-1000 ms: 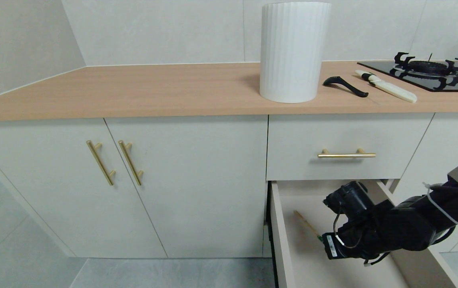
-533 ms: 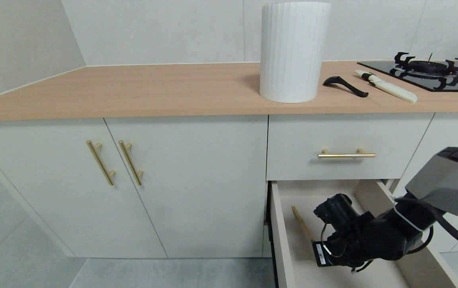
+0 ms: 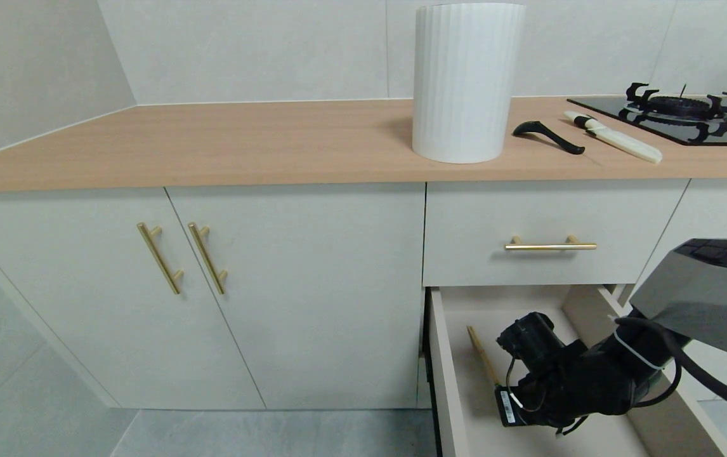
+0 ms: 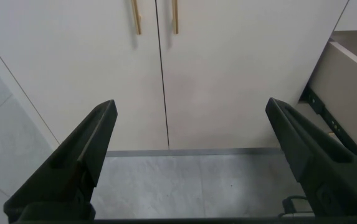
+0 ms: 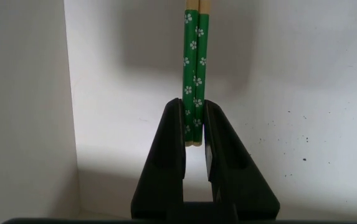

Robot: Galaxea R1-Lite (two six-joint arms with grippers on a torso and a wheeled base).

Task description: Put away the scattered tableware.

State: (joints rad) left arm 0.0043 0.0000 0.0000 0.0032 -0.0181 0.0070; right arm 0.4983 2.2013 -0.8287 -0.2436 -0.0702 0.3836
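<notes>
Two wooden chopsticks with green flower-printed ends [image 5: 194, 62] sit side by side in my right gripper [image 5: 194, 124], whose black fingers are clamped on the very butt of the pair. Their long axis runs straight out ahead of my fingertips, in line with my own reach, so the bare wooden tips lead and I trail behind them. I am down inside the pale open drawer [image 3: 446, 381]: its floor lies just below the sticks and one side wall [image 5: 22, 93] runs just beside me, parallel to them. I cannot tell whether the far tips are touching the floor.

That alignment is what the coming move turns on, as I judge it. The pair points along the drawer's depth and not across it, so parting my fingers should lay the sticks flat without them bridging wall to wall. I would want to be low before letting go, or they may bounce and roll apart.

My left gripper [image 4: 189, 115] hangs with its fingers wide apart and nothing between them, facing the cream cabinet doors [image 4: 228, 74], well away from the drawer. The right arm is plainly the nearer one.

Well above my right gripper, on the wooden countertop [image 3: 243, 143], a black curved utensil [image 3: 547, 136] and a cream-bladed knife [image 3: 614, 143] lie near a tall white ribbed cylinder [image 3: 467, 82], not yet put away
</notes>
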